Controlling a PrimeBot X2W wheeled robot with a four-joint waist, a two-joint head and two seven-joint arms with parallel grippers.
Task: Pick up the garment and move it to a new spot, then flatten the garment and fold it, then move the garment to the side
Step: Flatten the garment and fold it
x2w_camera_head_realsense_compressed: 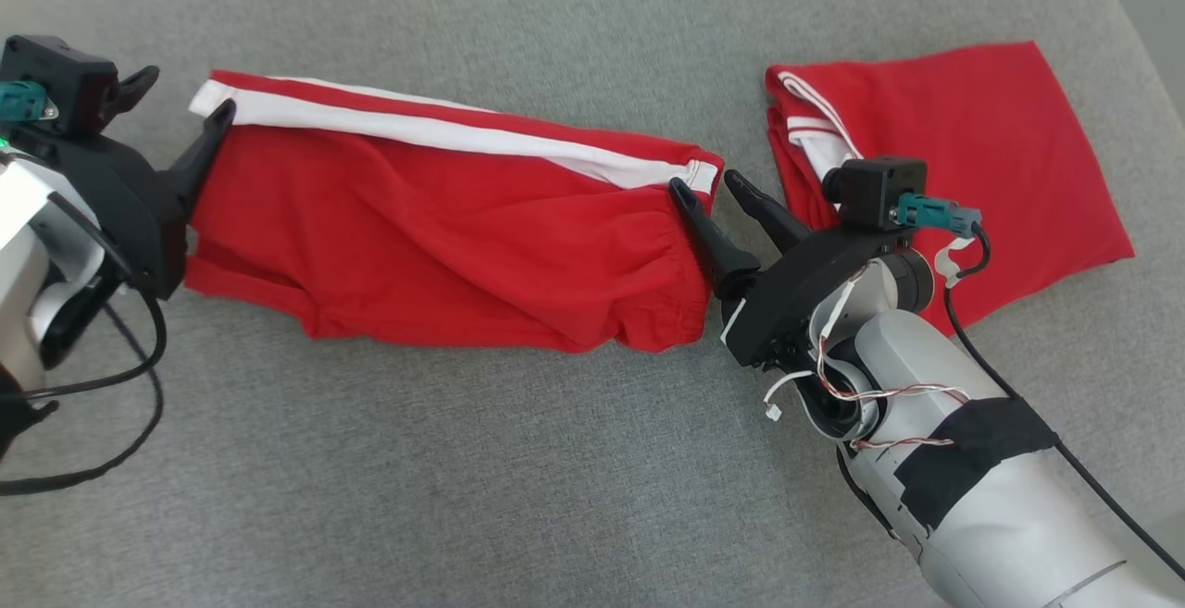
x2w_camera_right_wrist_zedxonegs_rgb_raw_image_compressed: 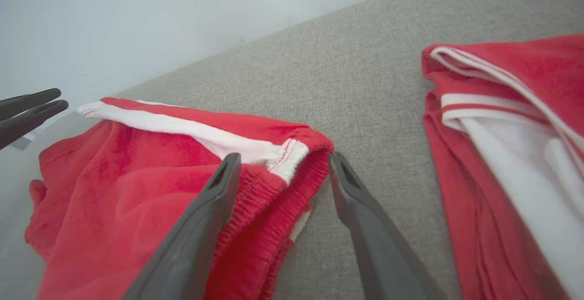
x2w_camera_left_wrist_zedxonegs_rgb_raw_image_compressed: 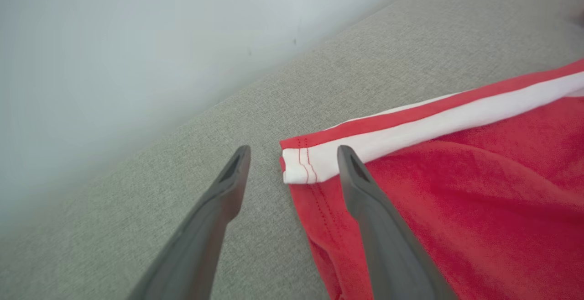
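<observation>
The garment (x2w_camera_head_realsense_compressed: 435, 229) is a pair of red shorts with a white side stripe, lying stretched out and a little wrinkled across the grey cushion (x2w_camera_head_realsense_compressed: 518, 460). My left gripper (x2w_camera_head_realsense_compressed: 185, 94) is open at its left end; in the left wrist view the striped hem corner (x2w_camera_left_wrist_zedxonegs_rgb_raw_image_compressed: 301, 167) lies between the spread fingers of the gripper (x2w_camera_left_wrist_zedxonegs_rgb_raw_image_compressed: 294, 151). At the right end my right gripper (x2w_camera_head_realsense_compressed: 704, 182) stands open. In the right wrist view its fingers straddle the elastic waistband (x2w_camera_right_wrist_zedxonegs_rgb_raw_image_compressed: 292, 186) of the garment, around the gripper (x2w_camera_right_wrist_zedxonegs_rgb_raw_image_compressed: 285, 156), without pinching it.
A second red garment (x2w_camera_head_realsense_compressed: 963, 145) with white trim lies folded to the right, just behind my right wrist, and appears in the right wrist view (x2w_camera_right_wrist_zedxonegs_rgb_raw_image_compressed: 502, 154). A pale wall (x2w_camera_left_wrist_zedxonegs_rgb_raw_image_compressed: 137, 39) borders the cushion's far edge. Bare grey cushion stretches in front of the shorts.
</observation>
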